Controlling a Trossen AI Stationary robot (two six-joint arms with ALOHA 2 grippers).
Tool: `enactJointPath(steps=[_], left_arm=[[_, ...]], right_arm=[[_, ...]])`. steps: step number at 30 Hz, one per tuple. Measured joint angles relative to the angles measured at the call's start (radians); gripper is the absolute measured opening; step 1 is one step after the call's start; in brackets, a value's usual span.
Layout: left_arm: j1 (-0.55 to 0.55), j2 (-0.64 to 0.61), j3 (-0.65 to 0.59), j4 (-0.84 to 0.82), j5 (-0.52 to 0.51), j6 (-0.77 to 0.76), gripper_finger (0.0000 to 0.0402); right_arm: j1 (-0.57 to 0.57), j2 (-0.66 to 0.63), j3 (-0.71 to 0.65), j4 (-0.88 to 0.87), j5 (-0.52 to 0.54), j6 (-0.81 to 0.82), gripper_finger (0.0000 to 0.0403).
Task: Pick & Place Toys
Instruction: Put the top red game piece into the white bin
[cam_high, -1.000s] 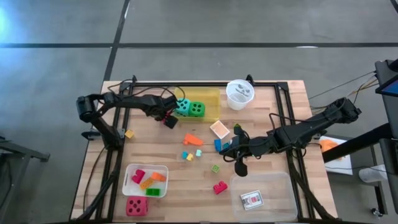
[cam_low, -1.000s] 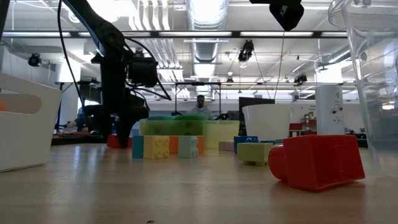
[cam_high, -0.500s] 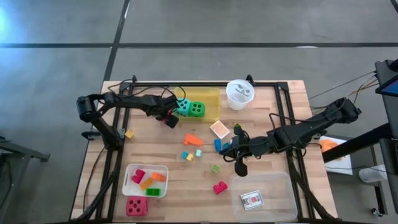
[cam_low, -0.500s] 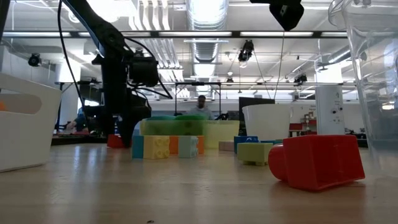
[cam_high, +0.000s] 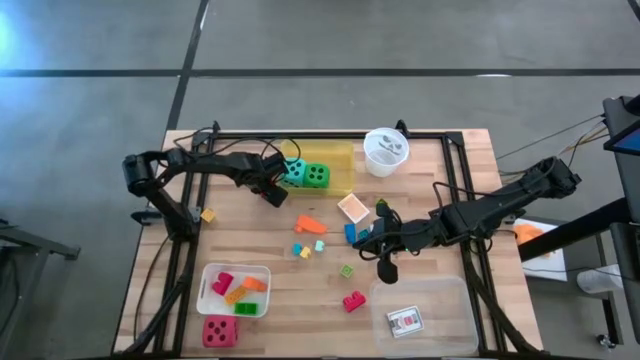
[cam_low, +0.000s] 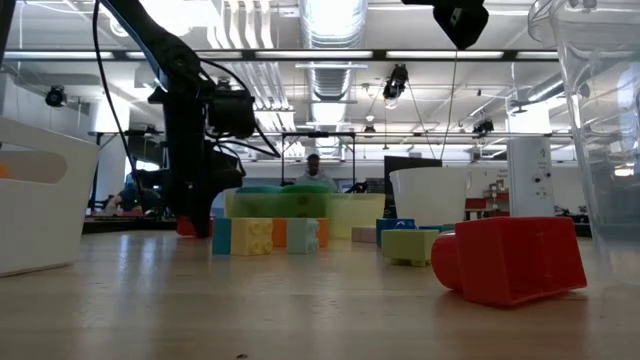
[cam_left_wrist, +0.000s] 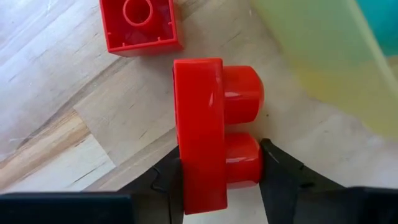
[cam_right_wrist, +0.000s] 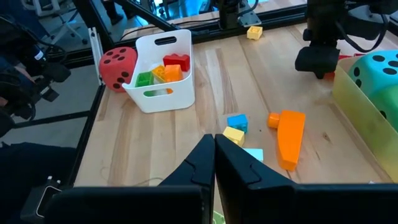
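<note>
Your left gripper (cam_left_wrist: 219, 177) was closed on a red block (cam_left_wrist: 211, 130), one finger against its flat back and the other against the lower of its two studs, so you had it pinched across its thin dimension; that grip judged sensible, since the flat face gives one pad a broad seat. In the high view the left gripper (cam_high: 272, 192) sat just beside the near-left corner of the yellow tray (cam_high: 340, 180), close to the wooden table (cam_high: 250, 240), and whether the block touched the wood or hung just above it could not be told. The block's long axis ran away from the fingers, along the line of the gripper, with both studs pointing sideways toward the yellow tray. A second, square red block (cam_left_wrist: 140, 25) lay loose on the table just beyond it, its hollow round socket facing up. The teal die (cam_high: 295, 172) and green die (cam_high: 316, 176) sat in the yellow tray, probably why you were working next to it. Your right gripper (cam_right_wrist: 214, 158) had its fingers pressed together on nothing, waiting over the table's middle near the loose orange block (cam_right_wrist: 288, 134).
</note>
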Motion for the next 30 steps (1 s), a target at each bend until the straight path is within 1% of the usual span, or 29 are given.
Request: enactJointPath(steps=[7,14,20,26,27,30], left_arm=[[0.0,-0.004,0.004,-0.031,0.017,0.007,0.014],[-0.002,-0.037,0.015,-0.129,0.026,0.021,0.014],[-0.031,-0.137,0.016,-0.203,0.025,0.026,0.014],[-0.118,-0.284,0.018,-0.294,0.032,-0.016,0.0136],[-0.141,-0.31,0.018,-0.31,0.038,-0.031,0.0132],[-0.223,-0.386,0.018,-0.351,0.056,-0.096,0.0094]], right_arm=[[0.0,0.0,0.0,0.0,0.0,0.0,0.0009],[0.0,0.0,0.0,0.0,0.0,0.0,0.0009],[0.0,0.0,0.0,0.0,0.0,-0.001,0.0009],[0.0,0.0,0.0,0.0,0.0,-0.006,0.0009],[0.0,0.0,0.0,0.0,0.0,-0.007,0.0009],[0.0,0.0,0.0,0.001,0.0,-0.012,0.0009]])
